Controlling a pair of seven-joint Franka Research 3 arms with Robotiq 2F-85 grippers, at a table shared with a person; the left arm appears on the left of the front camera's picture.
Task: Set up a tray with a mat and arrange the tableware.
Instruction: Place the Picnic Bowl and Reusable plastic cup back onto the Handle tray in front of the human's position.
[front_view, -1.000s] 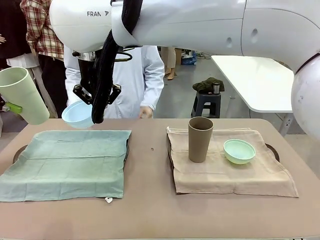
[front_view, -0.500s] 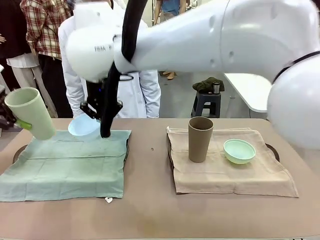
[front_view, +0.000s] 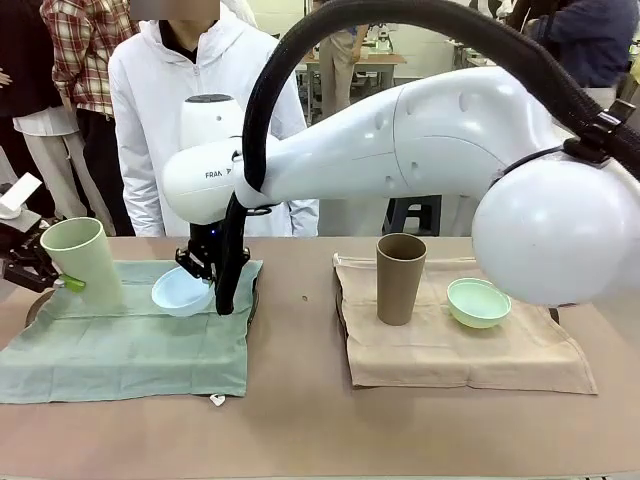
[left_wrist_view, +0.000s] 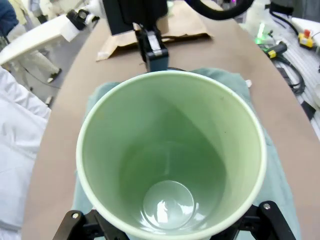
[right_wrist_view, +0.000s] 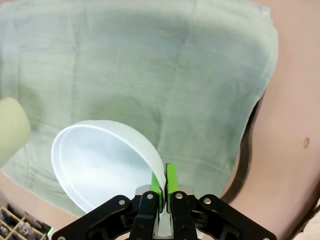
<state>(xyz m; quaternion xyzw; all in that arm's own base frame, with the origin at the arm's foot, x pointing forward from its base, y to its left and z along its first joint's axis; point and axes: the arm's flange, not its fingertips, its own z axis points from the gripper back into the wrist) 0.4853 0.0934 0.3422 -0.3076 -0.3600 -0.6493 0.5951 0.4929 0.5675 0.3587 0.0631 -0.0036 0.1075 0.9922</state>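
Note:
My left gripper (front_view: 42, 274) is shut on the pale green tumbler (front_view: 84, 262), which is still leaning at the far-left corner of the green mat (front_view: 130, 330). In the left wrist view I look into the tumbler (left_wrist_view: 170, 165), with a finger (left_wrist_view: 75, 224) at each side. My right gripper (front_view: 205, 268) reaches across and pinches the rim of the light blue bowl (front_view: 182, 291), tilted low over the mat's far edge. In the right wrist view its green pads (right_wrist_view: 156, 183) clamp the bowl (right_wrist_view: 100, 160) above the mat (right_wrist_view: 150, 70). The brown tumbler (front_view: 400, 278) and mint green bowl (front_view: 478, 302) stand on the beige mat (front_view: 450, 350).
Each mat covers a dark tray; one rim (front_view: 548, 300) shows at the right, another (right_wrist_view: 246, 150) beside the green mat. A person in a white hooded top (front_view: 190, 110) stands at the far edge behind the left tray. The right arm's bulk spans the table's middle.
Both arms have come down. The right gripper carried the blue bowl down toward the green mat's far edge. The left gripper lowered the green tumbler to the mat's left corner and tipped it slightly more upright.

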